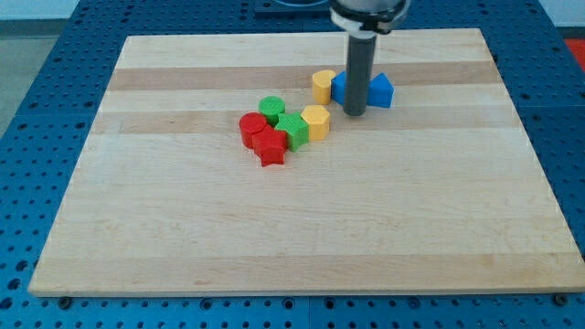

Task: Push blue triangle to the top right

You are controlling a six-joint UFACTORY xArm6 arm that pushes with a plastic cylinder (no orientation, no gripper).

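The blue triangle (381,90) lies in the upper middle of the wooden board (302,238). My tip (356,113) stands just left of it, at its lower left side, touching or nearly touching. A second blue block (338,87) sits just left of the rod, partly hidden by it, so its shape is unclear. A yellow block (322,85) sits against that second blue block on its left.
A cluster lies left of and below my tip: a yellow block (315,121), a green block (293,131), a green round block (271,109), a red block (251,127) and a red star (271,149). Blue perforated table surrounds the board.
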